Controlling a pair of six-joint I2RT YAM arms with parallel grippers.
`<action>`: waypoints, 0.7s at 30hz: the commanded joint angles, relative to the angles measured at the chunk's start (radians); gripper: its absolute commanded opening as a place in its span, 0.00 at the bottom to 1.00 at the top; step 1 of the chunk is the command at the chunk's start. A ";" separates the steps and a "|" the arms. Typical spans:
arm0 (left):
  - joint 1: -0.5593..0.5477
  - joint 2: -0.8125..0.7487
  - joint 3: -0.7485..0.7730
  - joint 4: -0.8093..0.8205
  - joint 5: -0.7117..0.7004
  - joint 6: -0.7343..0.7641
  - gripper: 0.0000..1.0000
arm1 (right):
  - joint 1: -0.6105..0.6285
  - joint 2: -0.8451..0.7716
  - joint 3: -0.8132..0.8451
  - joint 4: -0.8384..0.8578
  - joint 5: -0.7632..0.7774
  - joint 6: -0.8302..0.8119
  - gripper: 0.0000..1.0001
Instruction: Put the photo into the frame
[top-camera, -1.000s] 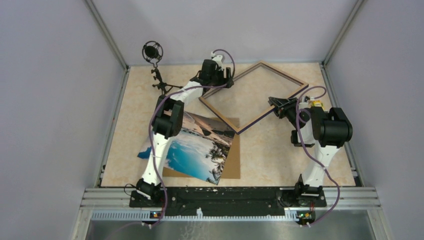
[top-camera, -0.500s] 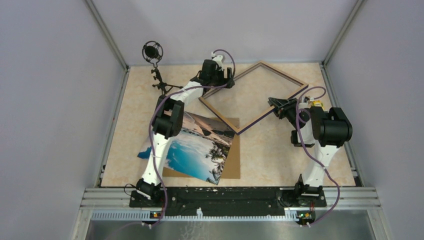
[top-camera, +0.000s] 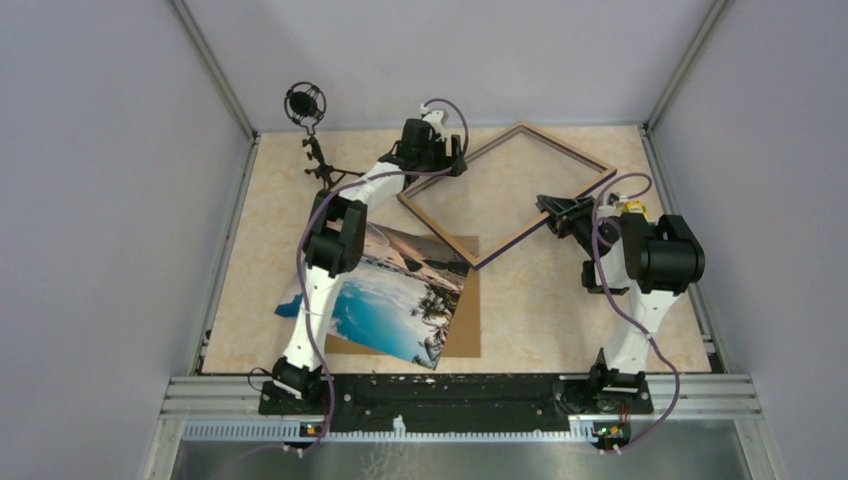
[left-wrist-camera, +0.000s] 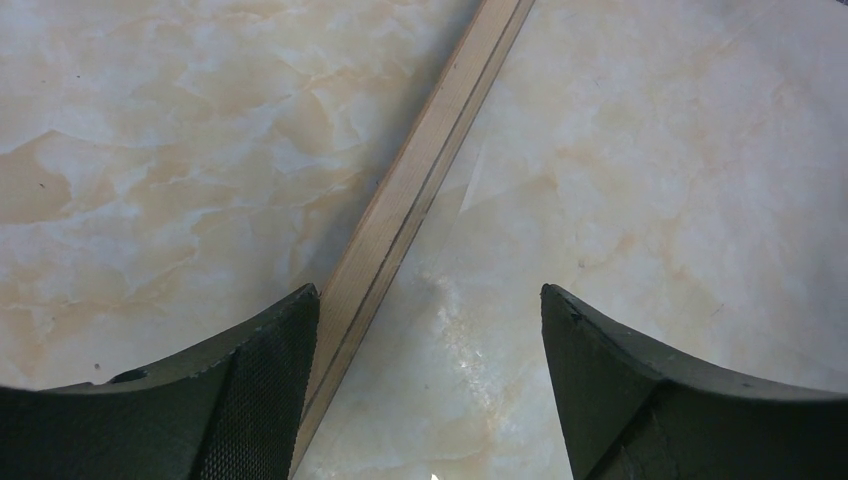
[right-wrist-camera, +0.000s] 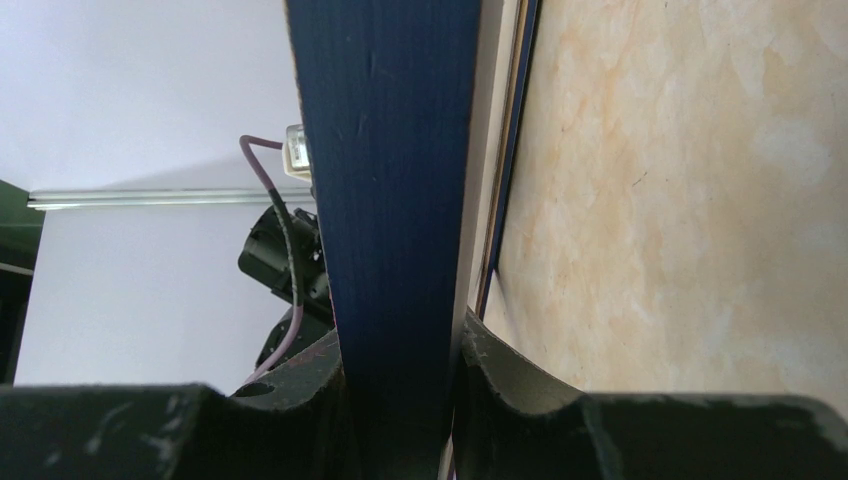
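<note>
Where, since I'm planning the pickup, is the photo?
Top view: the photo lies near left on the brown board, under the left arm, apart from the frame.

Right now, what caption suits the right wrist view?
The right gripper clamps the frame by its dark blue rail, tabletop beyond.

Overhead cam; wrist cams near frame (top-camera: 565, 146)

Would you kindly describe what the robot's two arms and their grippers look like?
The left arm and right arm match: white links, bulky black joint housings, and a thin purple cable looping along each. The left gripper and right gripper each have two dark, curved fingers; the left one's inner pad shows a fine cross-hatched texture.
</note>
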 joint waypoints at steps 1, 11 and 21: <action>0.003 0.003 0.028 0.016 0.057 -0.027 0.83 | -0.003 -0.002 0.024 0.256 -0.021 -0.017 0.27; 0.021 0.014 0.030 -0.045 0.116 -0.073 0.81 | -0.003 0.000 0.028 0.257 -0.028 -0.020 0.32; 0.024 0.012 0.029 -0.049 0.219 -0.080 0.79 | -0.003 0.013 0.036 0.257 -0.035 -0.023 0.40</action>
